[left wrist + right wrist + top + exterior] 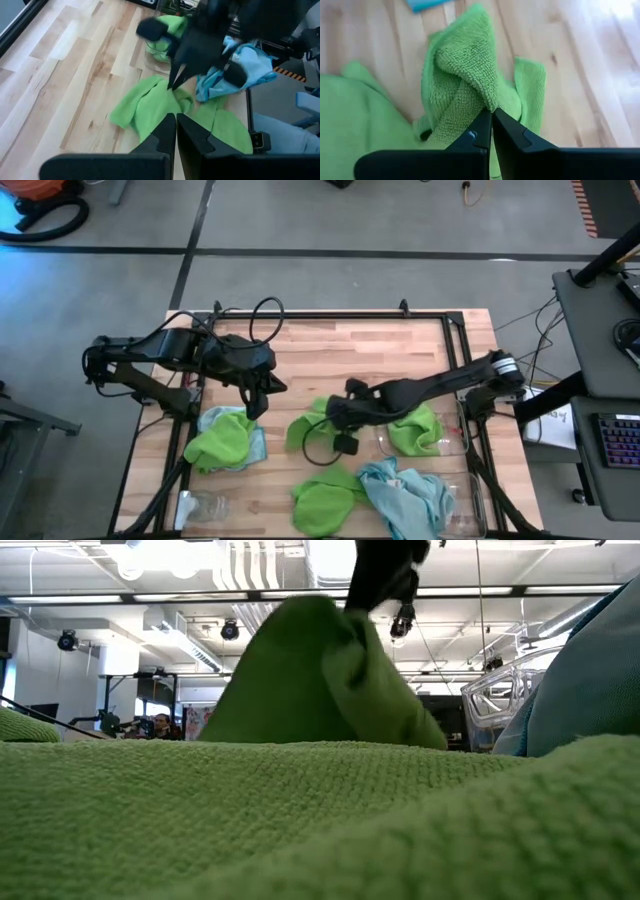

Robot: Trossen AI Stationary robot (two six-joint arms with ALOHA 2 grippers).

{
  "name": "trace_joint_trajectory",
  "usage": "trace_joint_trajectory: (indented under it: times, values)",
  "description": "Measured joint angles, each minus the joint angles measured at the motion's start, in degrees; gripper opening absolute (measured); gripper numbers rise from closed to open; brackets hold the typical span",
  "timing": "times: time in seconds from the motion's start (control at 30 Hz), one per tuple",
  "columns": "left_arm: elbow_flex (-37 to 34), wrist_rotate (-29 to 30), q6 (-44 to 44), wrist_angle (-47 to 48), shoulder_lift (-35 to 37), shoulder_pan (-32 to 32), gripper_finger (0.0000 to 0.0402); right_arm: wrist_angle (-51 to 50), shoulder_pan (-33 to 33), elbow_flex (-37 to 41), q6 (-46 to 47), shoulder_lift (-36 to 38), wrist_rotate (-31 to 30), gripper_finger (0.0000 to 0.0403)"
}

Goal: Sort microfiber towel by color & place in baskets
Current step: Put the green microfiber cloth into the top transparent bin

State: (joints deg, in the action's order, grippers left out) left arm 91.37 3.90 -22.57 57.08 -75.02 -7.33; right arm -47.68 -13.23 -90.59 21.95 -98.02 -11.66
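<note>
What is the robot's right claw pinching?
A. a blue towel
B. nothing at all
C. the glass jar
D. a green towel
D: the right gripper is shut on a fold of the green towel, which bunches up into a peak between its fingers.

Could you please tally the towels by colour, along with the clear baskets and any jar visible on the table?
Green towels: 4
Blue towels: 2
Clear baskets: 2
Glass jar: 1
Total: 9 things in view; any towel hidden under another would not be counted.
</note>
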Motion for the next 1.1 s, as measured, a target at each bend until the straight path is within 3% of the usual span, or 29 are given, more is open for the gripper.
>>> trace_joint_trajectory:
  times: [0.2,0.67,1.1]
  values:
    - [0.00,0.00,0.00,0.02,0.00,-0.02,0.0000,0.17,-1.39,-0.01,1.78,6.36,-0.60,0.0009]
    - [0.00,0.00,-0.44,0.00,0.00,-0.02,0.0000,-0.98,-9.15,-0.04,4.90,16.65,-9.61,0.0009]
    - [0.00,-0.05,-0.48,-0.02,0.00,-0.13,0.0000,-18.39,-19.21,-0.04,19.99,24.05,-25.05,0.0009]
